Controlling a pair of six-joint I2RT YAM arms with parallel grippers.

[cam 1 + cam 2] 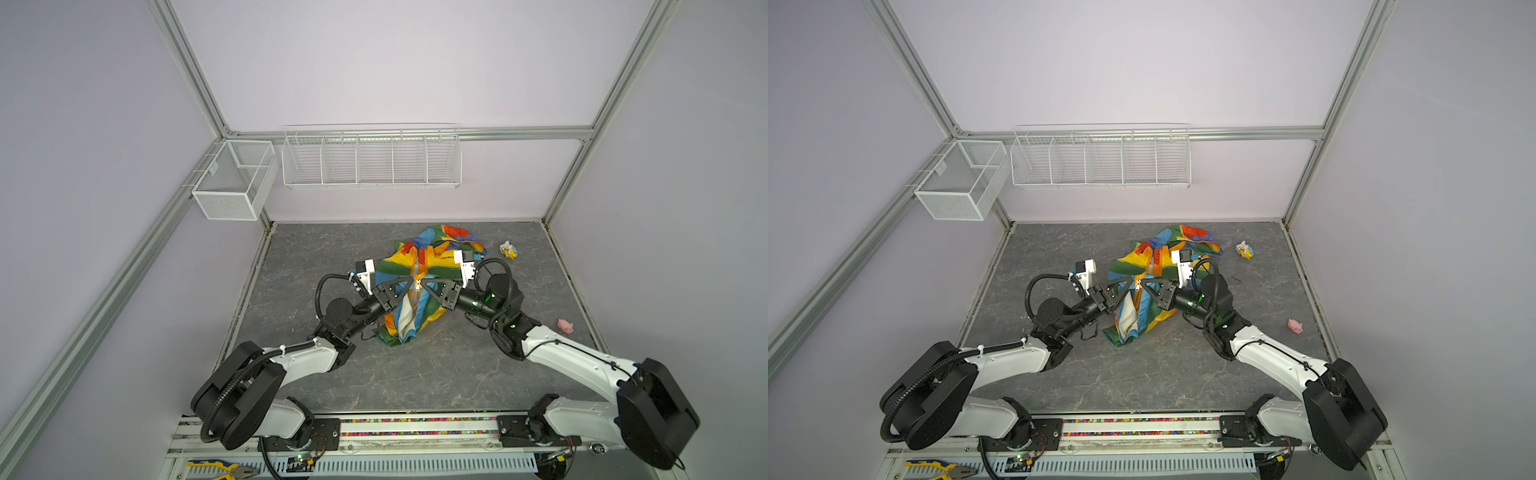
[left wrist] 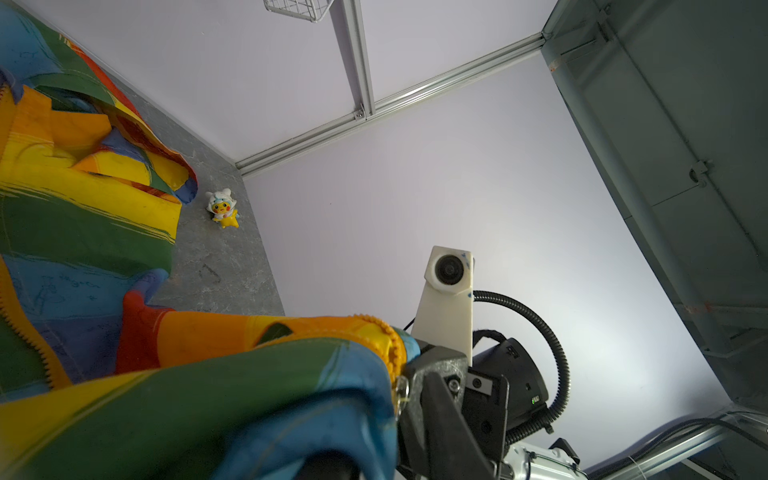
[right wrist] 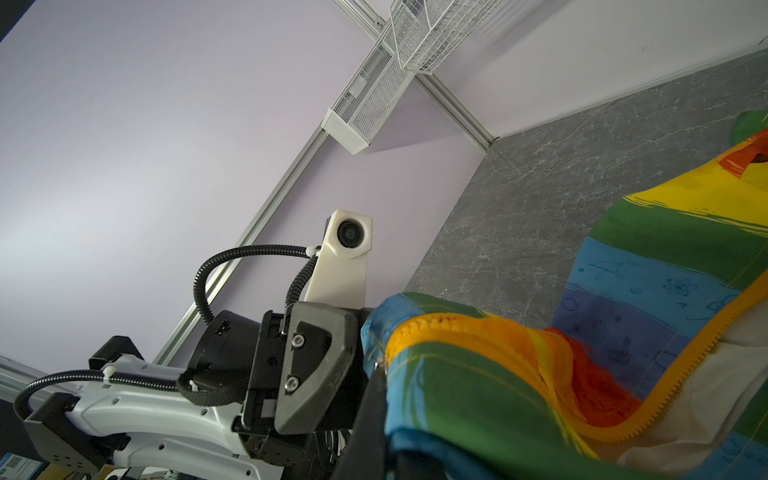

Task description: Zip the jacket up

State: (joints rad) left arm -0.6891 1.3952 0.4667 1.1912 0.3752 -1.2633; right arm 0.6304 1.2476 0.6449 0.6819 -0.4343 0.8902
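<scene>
Table point(image 1: 395, 374) front middle and left side bare, free to pass. Jacket point(image 1: 432, 266) heaped mid-table toward the back edge, left gripper point(image 1: 410, 286) and right gripper point(image 1: 427, 286) meeting over it. Toy point(image 1: 508, 250) near back right corner, close to jacket; pig point(image 1: 565, 325) by right edge, well apart.

jacket point(image 1: 399, 268): rainbow stripes, crumpled on the grey worktop point(image 1: 415, 374), centre-right, toward the far side. Orange zipper point(image 1: 420, 259) runs near-to-far. Near end gapes, cream lining point(image 1: 405, 318) showing.
</scene>
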